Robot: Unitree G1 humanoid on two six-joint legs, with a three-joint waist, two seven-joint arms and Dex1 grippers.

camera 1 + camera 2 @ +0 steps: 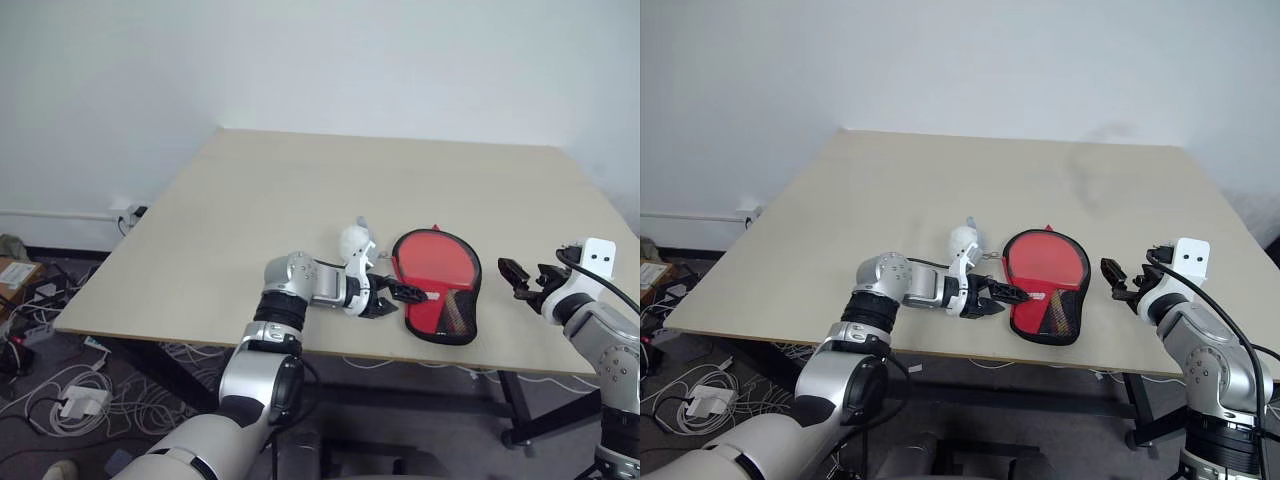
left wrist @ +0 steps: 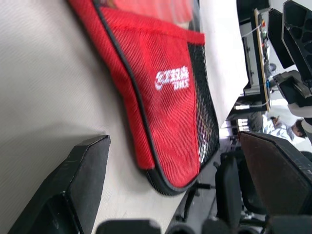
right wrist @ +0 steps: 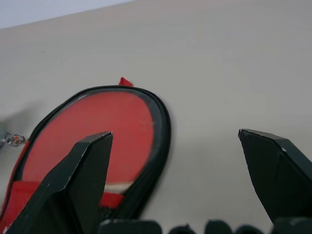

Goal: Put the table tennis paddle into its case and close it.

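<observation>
Closing step pending: red round-faced wooden paddle [image 3: 92, 131] sits inside red black-edged soft case [image 1: 437, 287]; left gripper [image 1: 392, 297] beside case, right gripper [image 1: 524, 278] apart, both spread; next, grasp flap.

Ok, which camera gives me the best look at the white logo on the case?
Left wrist view: the white logo sits large on the case's red panel beside the mesh. Head views show the whole case, logo tiny; right wrist view shows its round end.

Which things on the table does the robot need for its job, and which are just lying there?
For the job:
- paddle, lying inside the case
- red case, still open on top
- left gripper, jaws open beside the case
- right gripper, jaws open

Just lying there:
- small white lump
- cables on the floor
</observation>
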